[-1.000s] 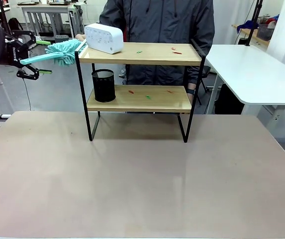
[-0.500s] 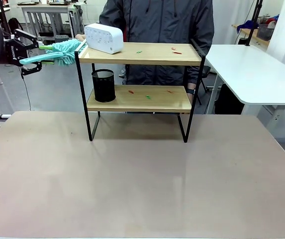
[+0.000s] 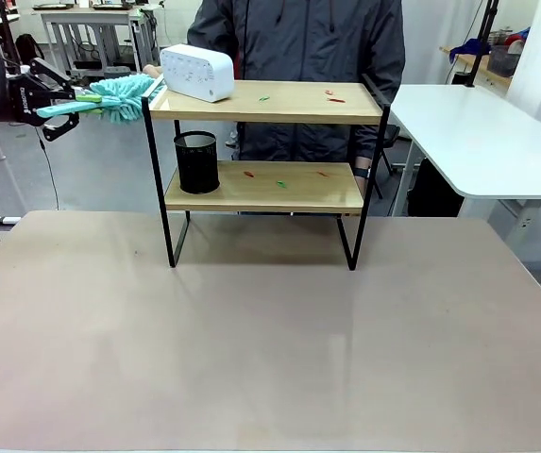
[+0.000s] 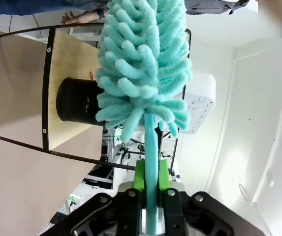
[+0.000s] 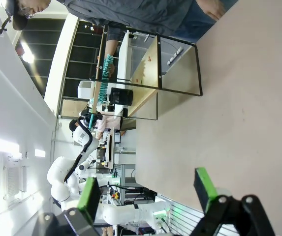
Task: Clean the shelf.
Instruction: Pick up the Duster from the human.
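The shelf [image 3: 265, 102] stands at the far middle of the tan table, with small red and green scraps [image 3: 331, 97] on both wooden boards. Left of its top board, my left gripper [image 3: 70, 104] is shut on the handle of a teal fluffy duster [image 3: 124, 92], whose head points at the shelf's left end. In the left wrist view the green pads [image 4: 139, 176] pinch the handle of the duster [image 4: 143, 64], and the shelf [image 4: 69, 73] lies beyond. My right gripper [image 5: 147, 191] stands open over the table, far from the shelf [image 5: 145, 69].
A white box [image 3: 197, 72] sits on the top board's left end, a black mesh cup [image 3: 196, 161] on the lower board's left end. A person [image 3: 298, 38] stands right behind the shelf. A white table [image 3: 478, 132] is at the far right.
My left gripper has closed on the duster's handle; a second ago its jaws stood apart around it. The duster has risen slightly.
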